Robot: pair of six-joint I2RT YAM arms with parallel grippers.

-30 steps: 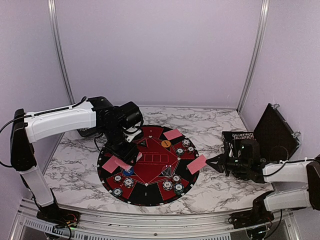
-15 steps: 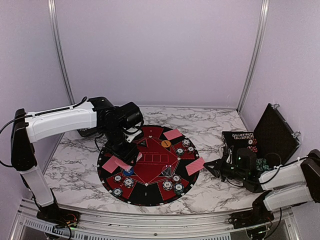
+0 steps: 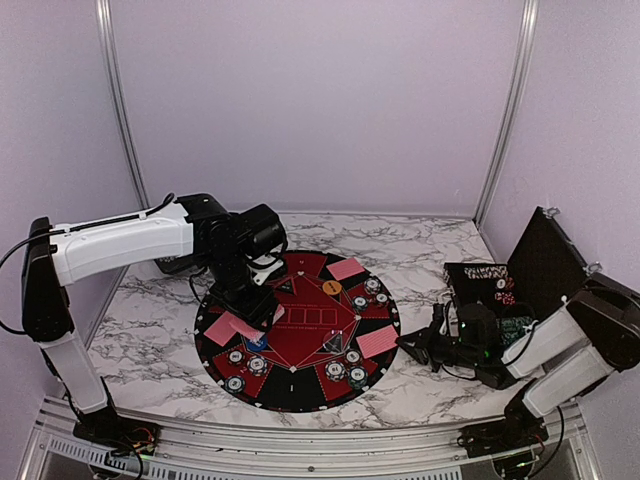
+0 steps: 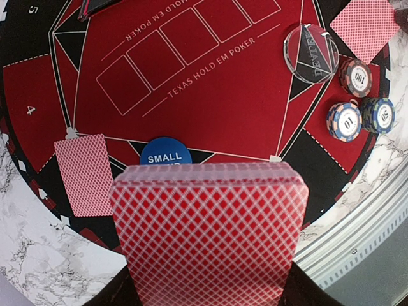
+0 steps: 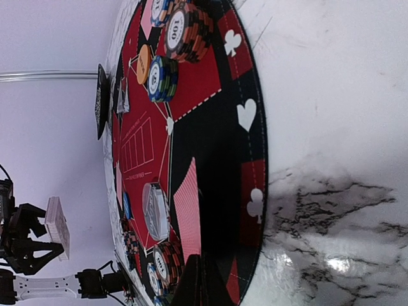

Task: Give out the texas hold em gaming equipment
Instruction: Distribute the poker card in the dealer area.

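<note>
My left gripper [image 3: 262, 305] hangs over the left part of the round mat [image 3: 300, 388], shut on a deck of red-backed cards [image 4: 210, 236]. Single cards lie on the mat at the back [image 3: 346, 268], the left [image 3: 230, 327] and the right [image 3: 377, 342]. My right gripper [image 3: 405, 345] sits low at the mat's right edge. Its fingers [image 5: 213, 277] are together at the corner of the right card [image 5: 188, 210], which rests flat on the mat. Striped chips stand in small groups [image 3: 372, 286] [image 3: 345, 372] [image 3: 245, 372]. An orange disc [image 3: 330, 287] and a blue SMALL marker [image 4: 166, 152] lie on the mat.
A clear dealer button [image 4: 311, 52] lies near the mat's centre. An open black case [image 3: 545, 265] holding more chips stands at the right, behind my right arm. Marble tabletop [image 3: 150, 320] surrounds the mat. Purple walls close in the left, back and right.
My right gripper has moved left and down to the mat's edge, and its card went from raised and tilted to flat on the mat. The left arm has not moved.
</note>
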